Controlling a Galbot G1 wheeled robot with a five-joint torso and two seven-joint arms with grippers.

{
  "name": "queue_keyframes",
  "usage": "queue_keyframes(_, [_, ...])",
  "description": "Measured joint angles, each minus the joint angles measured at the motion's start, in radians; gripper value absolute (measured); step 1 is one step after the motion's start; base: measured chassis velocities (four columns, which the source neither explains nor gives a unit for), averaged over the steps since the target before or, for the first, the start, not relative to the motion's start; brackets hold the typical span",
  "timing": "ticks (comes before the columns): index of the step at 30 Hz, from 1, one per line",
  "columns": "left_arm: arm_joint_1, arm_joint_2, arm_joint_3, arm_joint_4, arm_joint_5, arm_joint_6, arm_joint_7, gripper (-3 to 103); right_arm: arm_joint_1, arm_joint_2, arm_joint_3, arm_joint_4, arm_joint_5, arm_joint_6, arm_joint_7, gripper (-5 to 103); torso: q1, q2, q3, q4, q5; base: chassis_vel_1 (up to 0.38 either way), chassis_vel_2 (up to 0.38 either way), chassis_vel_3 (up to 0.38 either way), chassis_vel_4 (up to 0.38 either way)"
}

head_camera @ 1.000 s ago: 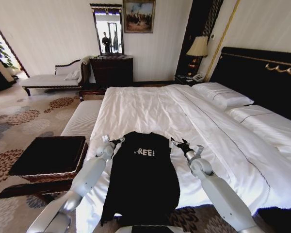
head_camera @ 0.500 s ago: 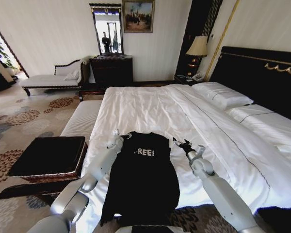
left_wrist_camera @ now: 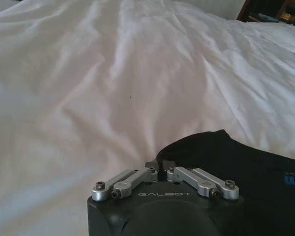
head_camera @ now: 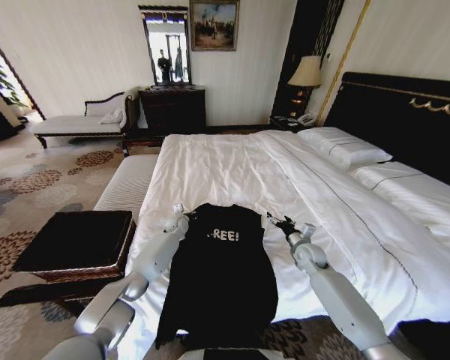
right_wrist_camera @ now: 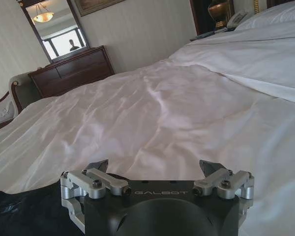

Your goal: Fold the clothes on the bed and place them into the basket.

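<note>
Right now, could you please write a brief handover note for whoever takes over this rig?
Left hand: shut on the T-shirt at its left shoulder corner.
Right hand: open, at the shirt's right shoulder, gripping nothing.
T-shirt lies flat, unfolded, at the near edge of the bed.
Basket stands on the bench to the robot's left, beside the bed.
Done: left corner gripped.
Left: grip the right corner, fold, place in basket.

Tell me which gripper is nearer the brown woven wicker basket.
Left. The left gripper is at the black T-shirt's shoulder on the basket's side; the right gripper is at the shirt's far shoulder.
</note>
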Motion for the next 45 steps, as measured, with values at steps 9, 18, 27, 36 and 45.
queue_keyframes(9, [0.019,0.045,0.006,-0.053,0.018,-0.006,-0.003,1,0.065,0.039,-0.013,-0.085,0.093,-0.029,-0.001,100,0.0,0.0,0.0,0.0001,0.0,0.0,0.0,0.0,0.0])
queue_keyframes(18, [0.045,0.086,0.017,-0.109,0.051,-0.031,0.004,1,0.218,0.081,-0.021,-0.244,0.377,-0.123,-0.023,100,0.0,0.0,0.0,0.0006,0.0001,0.0,0.0,0.0,0.0])
queue_keyframes(27, [0.049,0.071,0.02,-0.11,0.034,-0.032,0.004,1,0.31,0.051,-0.129,-0.387,0.38,-0.181,-0.085,100,0.0,0.0,0.0,0.0,0.0001,0.0,0.0,0.0,0.0])
queue_keyframes(36, [0.046,0.072,0.026,-0.1,0.014,-0.032,0.007,1,0.313,0.091,-0.133,-0.393,0.412,-0.21,-0.078,84,0.0,0.0,0.0,0.0002,0.0002,0.0,0.0,0.0,0.0])
queue_keyframes(45, [0.048,0.073,0.028,-0.093,0.01,-0.029,0.011,1,0.314,0.092,-0.137,-0.405,0.411,-0.218,-0.082,51,0.0,0.0,0.0,0.0001,0.0001,0.0,0.0,0.0,0.0])
